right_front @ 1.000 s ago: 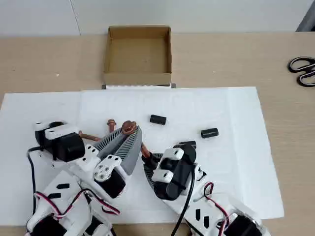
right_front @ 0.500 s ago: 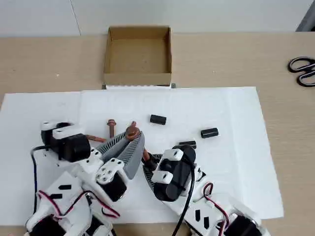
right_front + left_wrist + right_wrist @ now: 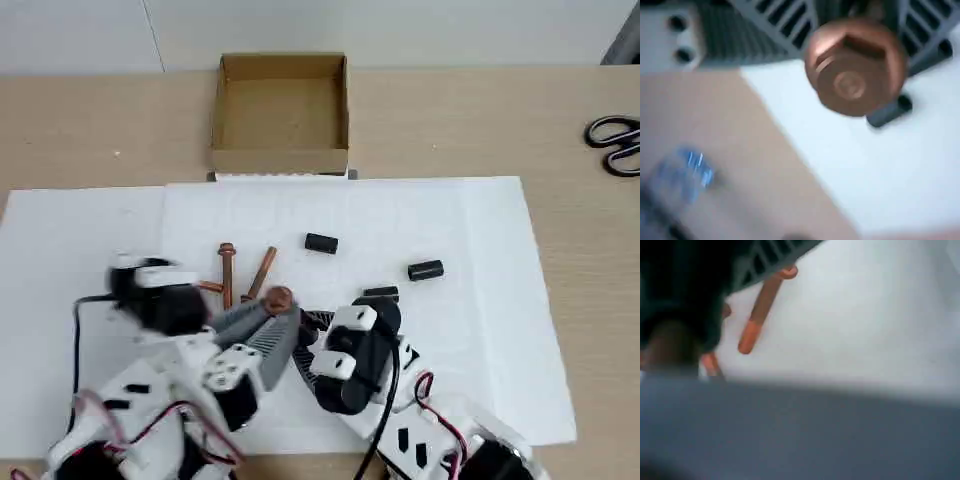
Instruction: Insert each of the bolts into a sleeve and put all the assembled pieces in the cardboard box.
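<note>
Pulled toward paper's [image 3: 480,330] near edge with bolt [image 3: 278,296] clamped in left gripper [image 3: 281,306]; right gripper holds a sleeve. Bolt partly sleeved, nothing boxed yet.

Scissors [image 3: 610,148] on table [image 3: 100,120], white paper sheet [image 3: 480,330]

No words, numbers or signs can be read on anything here.

Bright even overhead light, soft shadows on paper [image 3: 490,330], right wrist view dimmer
</note>
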